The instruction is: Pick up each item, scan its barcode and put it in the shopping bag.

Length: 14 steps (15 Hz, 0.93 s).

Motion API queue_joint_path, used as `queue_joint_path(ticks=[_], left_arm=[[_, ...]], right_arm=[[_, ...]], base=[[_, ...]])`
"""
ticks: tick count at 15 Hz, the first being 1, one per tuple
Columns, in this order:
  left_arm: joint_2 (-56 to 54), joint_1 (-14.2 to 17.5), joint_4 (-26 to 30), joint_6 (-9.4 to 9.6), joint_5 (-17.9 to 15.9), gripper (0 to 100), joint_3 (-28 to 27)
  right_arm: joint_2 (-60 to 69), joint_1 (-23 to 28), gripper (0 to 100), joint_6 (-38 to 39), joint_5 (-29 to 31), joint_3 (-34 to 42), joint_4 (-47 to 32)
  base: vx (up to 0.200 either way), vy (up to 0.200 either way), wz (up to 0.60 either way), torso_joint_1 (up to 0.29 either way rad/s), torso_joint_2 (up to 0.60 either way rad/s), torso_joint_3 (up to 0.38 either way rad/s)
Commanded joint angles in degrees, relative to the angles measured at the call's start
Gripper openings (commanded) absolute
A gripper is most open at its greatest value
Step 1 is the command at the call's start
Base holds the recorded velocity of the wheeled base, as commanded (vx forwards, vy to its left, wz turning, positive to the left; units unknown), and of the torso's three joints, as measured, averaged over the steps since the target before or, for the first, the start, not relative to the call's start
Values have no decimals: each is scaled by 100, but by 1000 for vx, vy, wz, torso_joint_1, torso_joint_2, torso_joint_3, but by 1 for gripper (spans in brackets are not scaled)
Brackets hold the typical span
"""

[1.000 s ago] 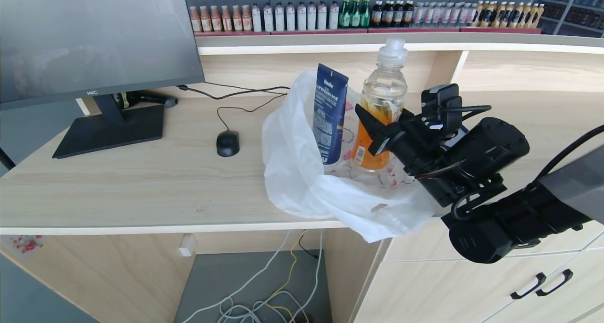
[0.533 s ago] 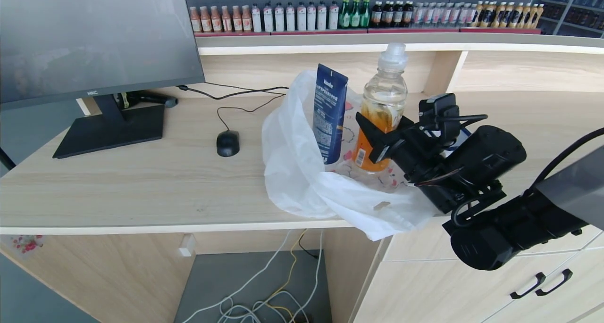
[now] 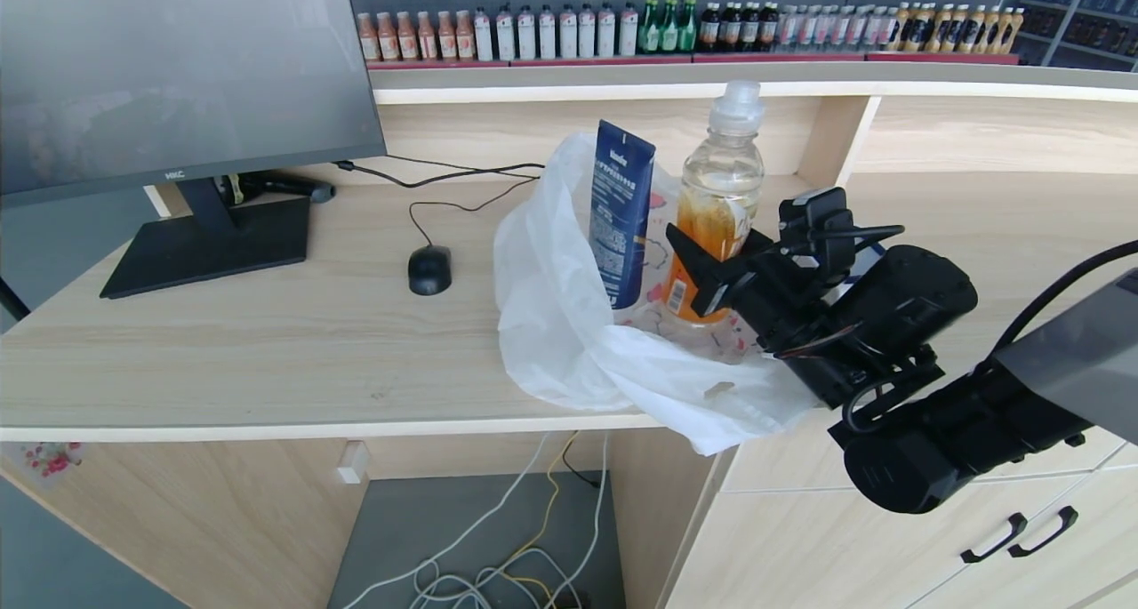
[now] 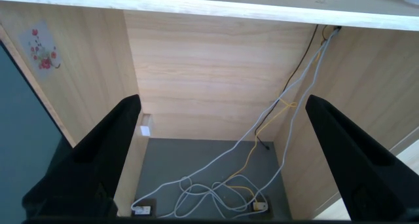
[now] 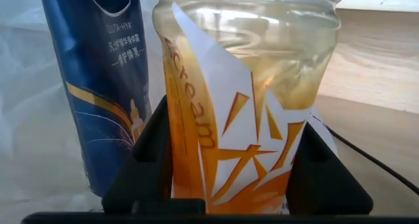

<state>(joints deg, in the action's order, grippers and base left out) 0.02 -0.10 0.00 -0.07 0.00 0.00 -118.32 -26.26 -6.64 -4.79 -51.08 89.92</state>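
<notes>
A clear bottle (image 3: 720, 182) of orange drink with a white cap stands upright inside the white shopping bag (image 3: 560, 324) on the wooden counter. My right gripper (image 3: 704, 267) is shut on the bottle's lower half, with one black finger on each side of the label (image 5: 216, 139). A dark blue tube (image 3: 621, 209) stands upright in the bag beside the bottle (image 5: 242, 86), close to it; in the right wrist view the tube (image 5: 98, 86) is next to one finger. My left gripper (image 4: 222, 152) hangs open below the counter edge with nothing between its fingers.
A monitor (image 3: 169, 76) on a black stand, a mouse (image 3: 428, 269) and a handheld scanner (image 3: 276, 185) lie to the left on the counter (image 3: 267, 342). Loose cables (image 4: 242, 178) hang under it. Shelves of bottles (image 3: 676, 27) line the back; drawers (image 3: 1022, 529) sit at lower right.
My right gripper has moved down a little along the bottle. The blue tube and bag have stayed put.
</notes>
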Motion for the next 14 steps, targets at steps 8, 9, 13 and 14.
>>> queue_joint_path(ticks=[8, 9, 13, 14], left_arm=[[-2, 1, 0, -1, 0, 100, 0], [-2, 1, 0, -1, 0, 100, 0], [-2, 1, 0, -1, 0, 100, 0], [-2, 1, 0, -1, 0, 100, 0]], right_arm=[[55, 24, 100, 58, -4, -16, 8], [99, 24, 100, 93, -4, 10, 8], [459, 112, 100, 128, 4, 353, 8], [538, 112, 100, 128, 4, 362, 8]], base=[[0, 0, 0, 0, 0, 0], [0, 0, 0, 0, 0, 0], [0, 0, 0, 0, 0, 0], [0, 0, 0, 0, 0, 0]])
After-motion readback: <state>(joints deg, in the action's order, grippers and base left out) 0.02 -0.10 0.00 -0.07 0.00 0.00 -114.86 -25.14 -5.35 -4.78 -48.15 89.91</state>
